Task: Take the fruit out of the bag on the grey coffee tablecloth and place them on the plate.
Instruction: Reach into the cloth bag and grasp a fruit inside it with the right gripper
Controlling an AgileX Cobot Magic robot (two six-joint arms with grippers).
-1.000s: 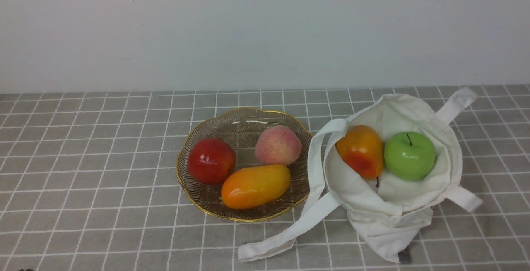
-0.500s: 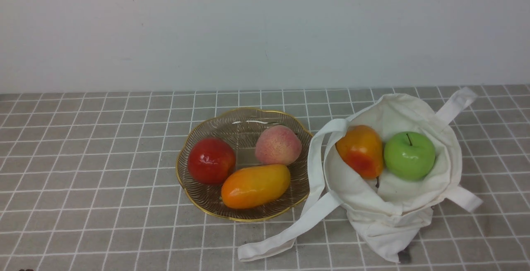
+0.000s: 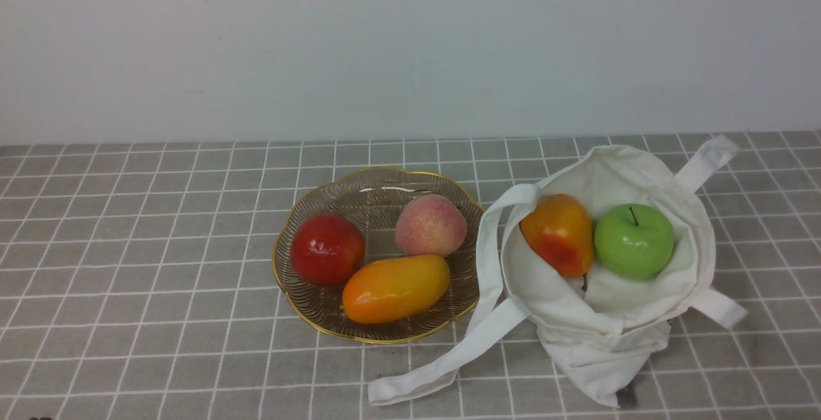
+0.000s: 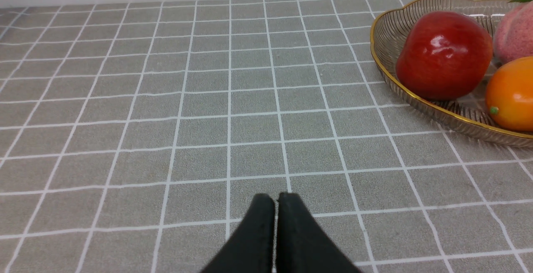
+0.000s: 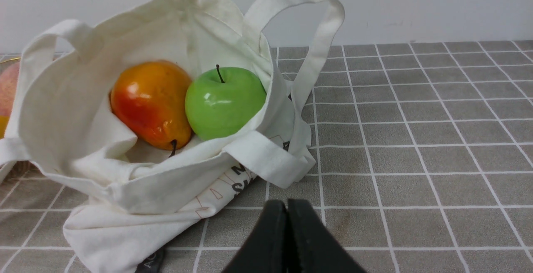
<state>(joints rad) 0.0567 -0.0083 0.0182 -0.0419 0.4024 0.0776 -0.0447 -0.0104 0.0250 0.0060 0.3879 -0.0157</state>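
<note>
The off-white cloth bag (image 3: 616, 317) lies open on the grey checked tablecloth (image 3: 160, 247), right of the plate (image 3: 301, 298). Inside it sit a green apple (image 3: 634, 241) and a stubby orange-yellow fruit with a red blush (image 3: 559, 233), side by side; both also show in the right wrist view, the apple (image 5: 225, 102) and the orange fruit (image 5: 152, 103). My right gripper (image 5: 287, 206) is shut and empty, low over the cloth just short of the bag (image 5: 137, 189). My left gripper (image 4: 276, 200) is shut and empty over bare cloth, well apart from the plate (image 4: 420, 102). Neither gripper shows in the front view.
The plate holds a dark red apple (image 3: 327, 249), a pink peach (image 3: 430, 224) and a long oval orange-yellow fruit (image 3: 396, 288). A long white strap (image 3: 449, 359) trails from the bag past the plate's near side. A pale wall (image 3: 410, 48) closes the back.
</note>
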